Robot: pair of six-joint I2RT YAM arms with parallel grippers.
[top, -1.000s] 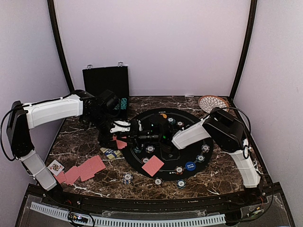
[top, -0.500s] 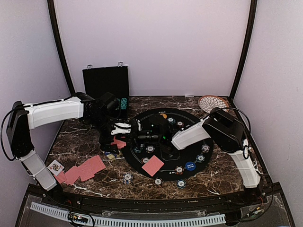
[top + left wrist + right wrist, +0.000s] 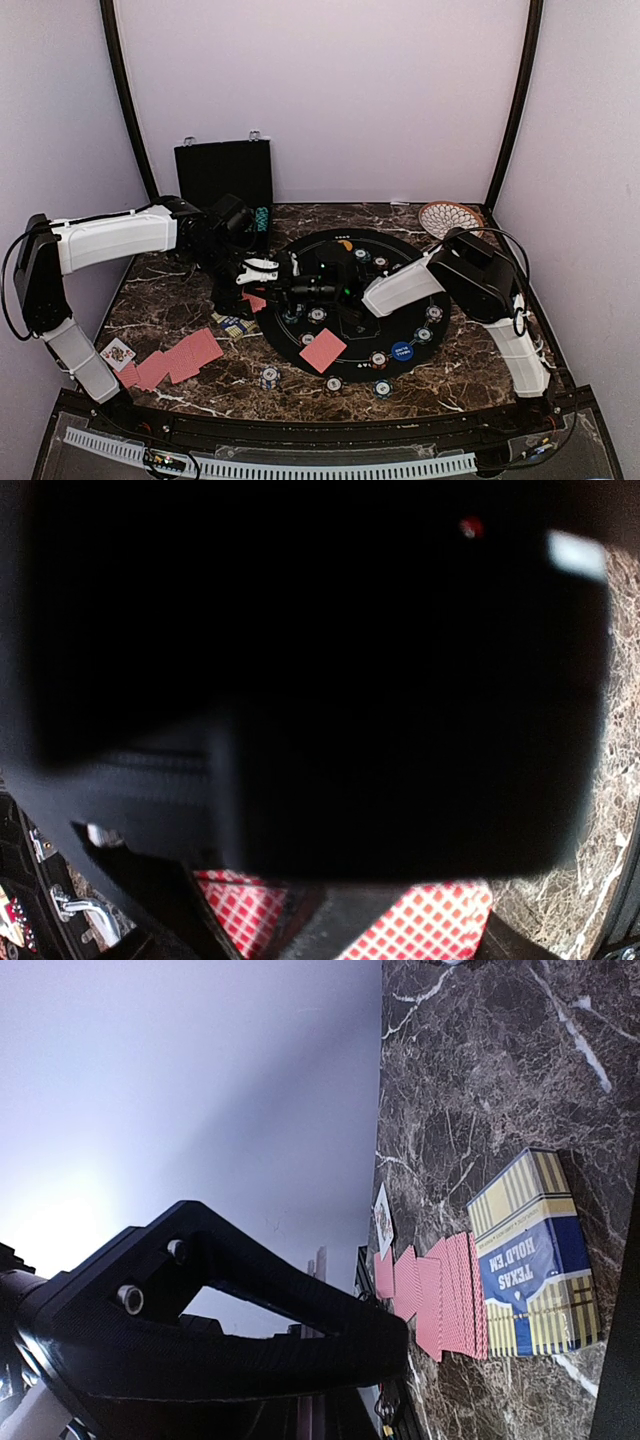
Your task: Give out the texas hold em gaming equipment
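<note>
The left gripper (image 3: pixel 262 268) has barely shifted since a second ago; the right gripper (image 3: pixel 290 290) has kept its place. The left gripper hangs over a red-backed card (image 3: pixel 256 301) at the left edge of the mat. A dark blurred shape fills most of its wrist view, so I cannot tell if its fingers are spread or closed. The right gripper reaches across the mat with its fingers pressed together. A fan of red cards (image 3: pixel 172 360) lies on the marble table (image 3: pixel 160 300) at the near left, beside a striped card box (image 3: pixel 236 323). One more card (image 3: pixel 322 350) lies on the mat, with poker chips (image 3: pixel 378 359) and a blue disc (image 3: pixel 402 351) near it.
</note>
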